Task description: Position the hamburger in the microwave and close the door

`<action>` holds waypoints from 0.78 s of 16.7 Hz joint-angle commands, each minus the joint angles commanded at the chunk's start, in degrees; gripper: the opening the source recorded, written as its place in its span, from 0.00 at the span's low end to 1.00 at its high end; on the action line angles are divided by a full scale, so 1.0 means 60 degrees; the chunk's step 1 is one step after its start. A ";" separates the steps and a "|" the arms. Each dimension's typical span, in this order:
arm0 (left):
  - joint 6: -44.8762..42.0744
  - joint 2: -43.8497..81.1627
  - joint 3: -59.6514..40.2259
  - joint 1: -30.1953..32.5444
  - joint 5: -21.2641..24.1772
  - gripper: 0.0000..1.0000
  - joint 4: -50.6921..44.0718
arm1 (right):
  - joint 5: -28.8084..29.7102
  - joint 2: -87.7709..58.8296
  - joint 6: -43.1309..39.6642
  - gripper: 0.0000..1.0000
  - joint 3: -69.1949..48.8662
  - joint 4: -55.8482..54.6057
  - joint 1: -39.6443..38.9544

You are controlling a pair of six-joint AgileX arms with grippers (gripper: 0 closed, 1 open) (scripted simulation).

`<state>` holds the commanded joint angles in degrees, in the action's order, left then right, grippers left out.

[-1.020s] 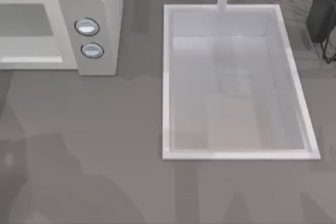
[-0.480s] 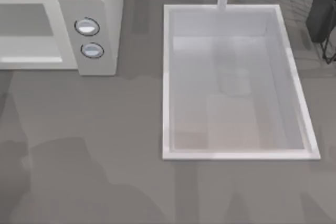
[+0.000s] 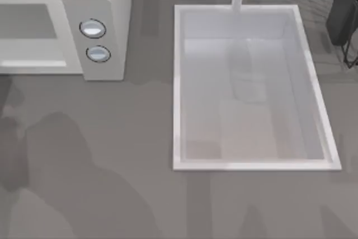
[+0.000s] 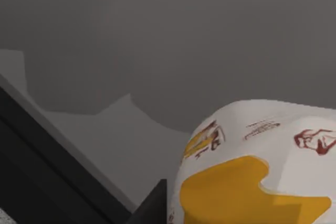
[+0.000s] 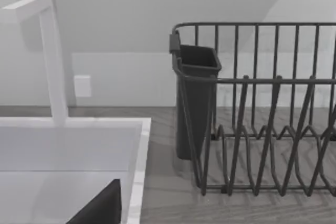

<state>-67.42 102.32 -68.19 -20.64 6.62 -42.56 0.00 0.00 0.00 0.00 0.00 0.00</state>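
- One hamburger [image 4: 257, 166]: wrapped, close under left wrist; finger state cannot tell.
- One microwave [image 3: 84, 32]: far left; approach its cavity level, release gently inside.

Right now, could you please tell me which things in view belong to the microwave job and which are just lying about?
For the job:
- microwave, top view's upper left
- its door
- wrapped hamburger, close in the left wrist view

Lying about:
- sink
- tap
- dish rack with its cup
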 joint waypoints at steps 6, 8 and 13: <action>0.3526 0.1468 0.0792 0.0502 0.0415 0.00 0.6737 | 0.0000 0.0000 0.0000 1.00 0.0000 0.0000 0.0000; 0.4745 0.1754 0.1163 0.0680 0.0447 0.00 0.9154 | 0.0000 0.0000 0.0000 1.00 0.0000 0.0000 0.0000; 0.7884 0.2177 0.2401 0.1091 0.0705 0.00 1.3647 | 0.0000 0.0000 0.0000 1.00 0.0000 0.0000 0.0000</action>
<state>-20.12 115.38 -53.78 -14.09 10.85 39.32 0.00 0.00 0.00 0.00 0.00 0.00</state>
